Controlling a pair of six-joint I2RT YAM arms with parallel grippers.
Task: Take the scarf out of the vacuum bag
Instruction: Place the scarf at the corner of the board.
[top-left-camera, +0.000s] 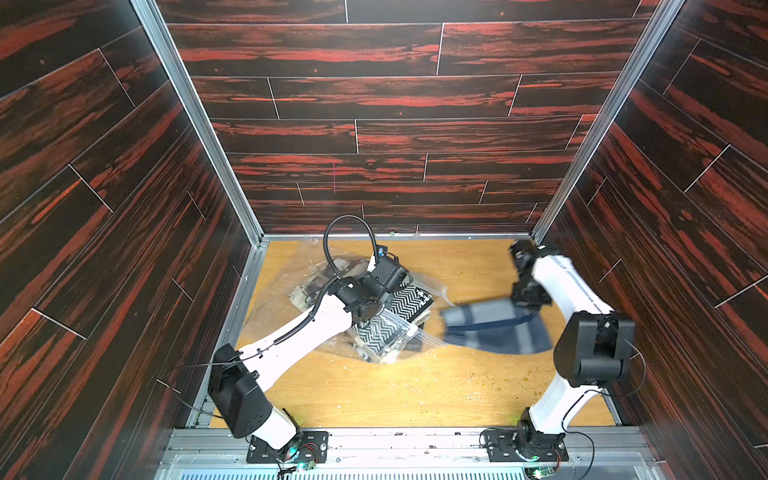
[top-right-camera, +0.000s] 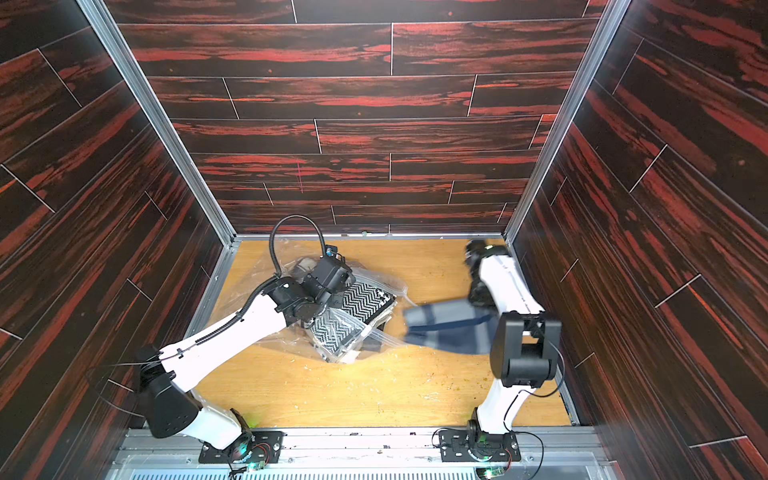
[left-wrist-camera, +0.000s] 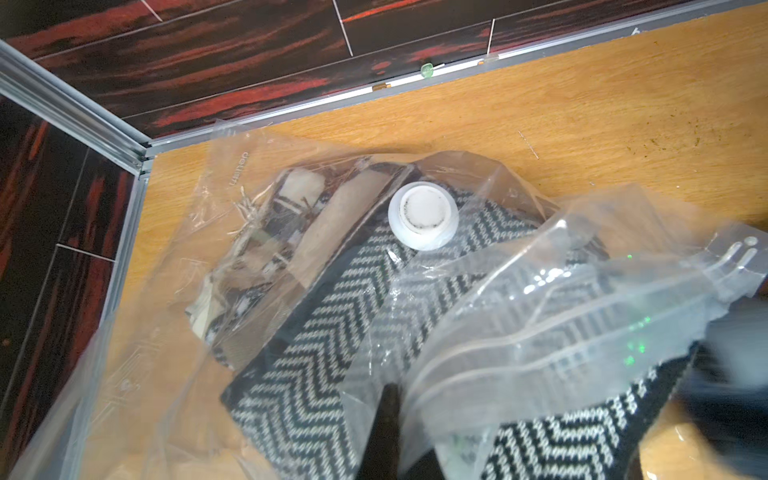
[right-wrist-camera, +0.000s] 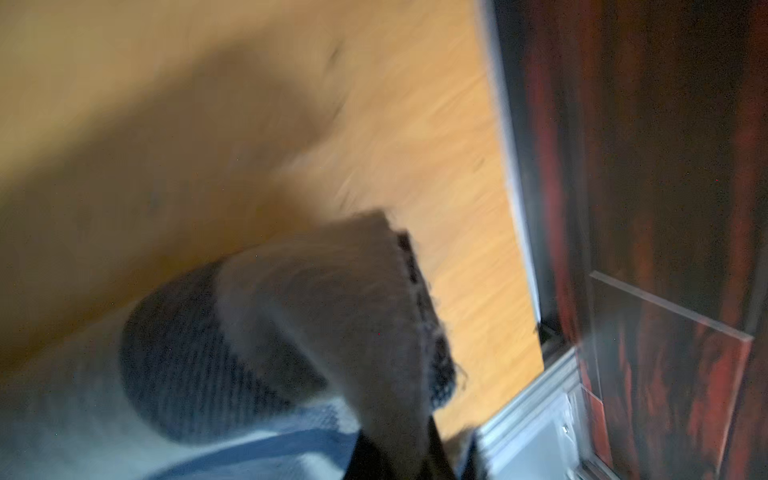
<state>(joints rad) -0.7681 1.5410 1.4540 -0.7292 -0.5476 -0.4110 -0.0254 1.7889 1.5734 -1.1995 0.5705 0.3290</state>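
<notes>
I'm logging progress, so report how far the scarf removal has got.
Done: a blue-grey scarf is clear of the vacuum bag, hanging in the air beside it. In hand: the right gripper grips that scarf, blurred by motion; the left gripper is at the bag's mouth, grip unclear. Left: setting the scarf down. A black-and-white herringbone scarf lies inside the bag.

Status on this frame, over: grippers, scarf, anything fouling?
Right gripper shut on blue-grey scarf, motion-blurred, clear of vacuum bag. Left gripper over the bag, grip unclear. Herringbone knits inside the bag; nothing fouling the scarf.
</notes>
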